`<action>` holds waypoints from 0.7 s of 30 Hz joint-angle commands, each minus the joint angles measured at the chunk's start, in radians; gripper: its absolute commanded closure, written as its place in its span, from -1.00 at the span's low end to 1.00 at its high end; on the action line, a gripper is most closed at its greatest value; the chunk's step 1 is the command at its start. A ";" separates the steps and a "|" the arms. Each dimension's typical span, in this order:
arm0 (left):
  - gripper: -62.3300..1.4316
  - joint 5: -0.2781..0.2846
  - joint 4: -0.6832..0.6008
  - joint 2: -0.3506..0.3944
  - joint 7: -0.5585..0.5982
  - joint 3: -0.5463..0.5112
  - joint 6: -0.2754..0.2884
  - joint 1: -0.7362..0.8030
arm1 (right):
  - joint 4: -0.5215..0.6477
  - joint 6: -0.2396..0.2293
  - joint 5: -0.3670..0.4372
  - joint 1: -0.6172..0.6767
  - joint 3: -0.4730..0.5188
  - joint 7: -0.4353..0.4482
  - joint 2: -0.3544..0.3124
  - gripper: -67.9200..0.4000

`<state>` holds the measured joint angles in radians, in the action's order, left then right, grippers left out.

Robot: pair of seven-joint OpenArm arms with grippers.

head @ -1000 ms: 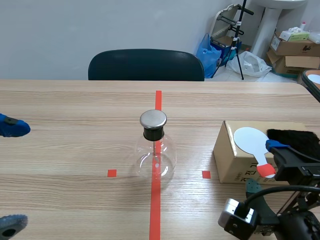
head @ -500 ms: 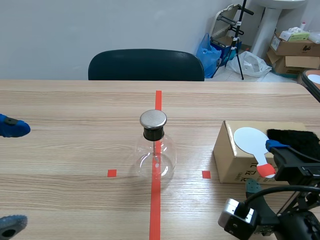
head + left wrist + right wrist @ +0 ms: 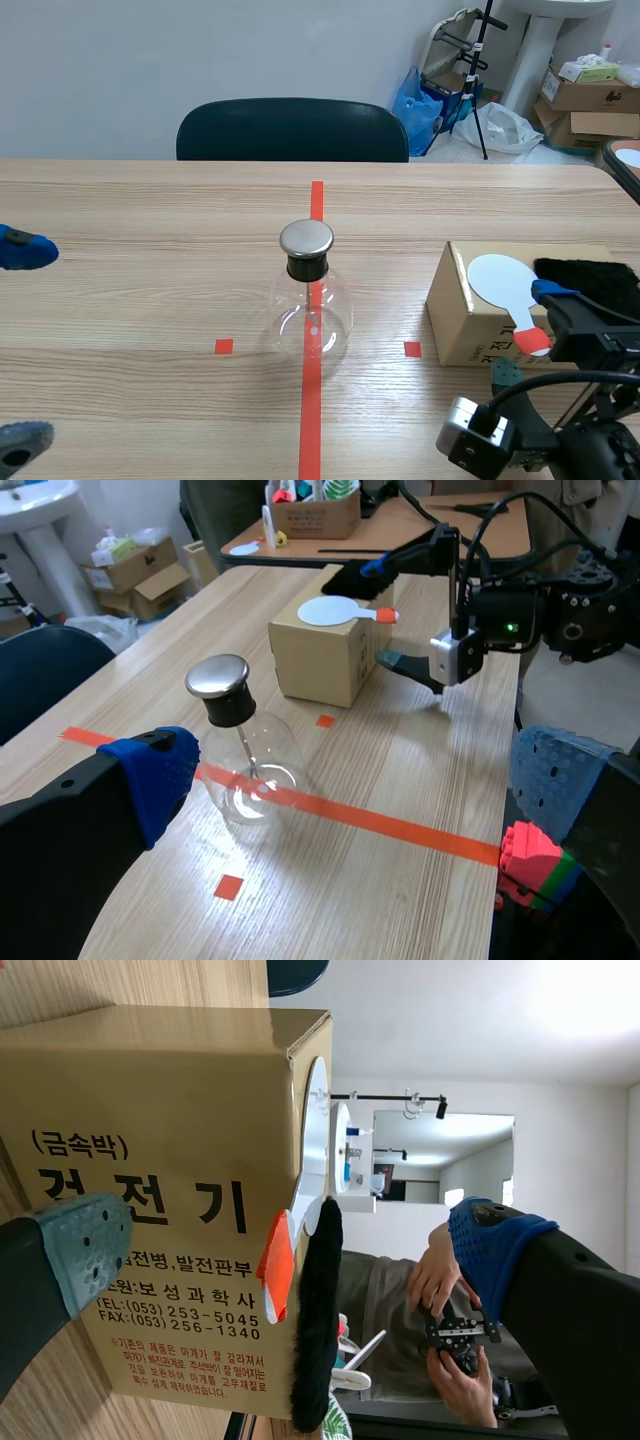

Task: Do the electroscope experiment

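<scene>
Fingers of the right gripper [image 3: 290, 1250] are held spread wide, w/ nothing pinched. Its grey-green pad [image 3: 85, 1250] is seen by the printed side of the cardboard box [image 3: 150, 1110] and its blue pad [image 3: 495, 1240] out past the box top. The orange handle [image 3: 277, 1265] of the white paddle [image 3: 312, 1150] and the black fur [image 3: 315, 1330] are thus bracketed btwn them. The paddle is laid flat on the box top w/ its handle end at the edge nearest the robot, prob. overhanging a little, though that can't be settled from these views. The fur is laid just beside it on the same top. The paddle is judged thin, stiff and v. light, so it would best be taken by the orange handle, flat faces btwn the pads, w/ modest squeeze; the disc should be left untouched. The fur is judged soft, light and compressible, and easily dragged along if caught. The box may slide if pushed. Further out, on the tape line at mid-table, the electroscope flask [image 3: 311, 300] is stood upright w/ its metal cap [image 3: 306, 238] on top, well apart from the box. Being glass, it is judged fragile, smooth and round, so side knocks are to be avoided and only the cap need be approached. The left gripper [image 3: 355, 780] is also held open and empty, well apart from the flask over the table [image 3: 150, 320].
</scene>
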<state>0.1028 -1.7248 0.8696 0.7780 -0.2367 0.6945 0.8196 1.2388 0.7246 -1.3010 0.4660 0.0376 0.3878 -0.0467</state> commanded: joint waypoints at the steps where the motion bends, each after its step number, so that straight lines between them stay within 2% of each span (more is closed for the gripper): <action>1: -1.00 0.014 -0.005 -0.007 0.014 0.005 0.002 -0.003 | 0.014 0.058 0.004 -0.003 0.001 0.000 -0.009 -1.00; 13: -1.00 0.014 -0.005 -0.007 0.014 0.005 0.002 -0.003 | 0.014 0.058 0.004 -0.003 0.001 0.000 -0.009 -1.00; 21: -1.00 0.013 -0.005 -0.007 0.014 0.005 0.002 -0.003 | 0.014 -0.120 0.004 -0.003 0.001 0.000 -0.009 -1.00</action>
<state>0.1024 -1.7248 0.8696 0.7776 -0.2367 0.6945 0.8196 1.2396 0.5999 -1.3010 0.4664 0.0376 0.3874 -0.0467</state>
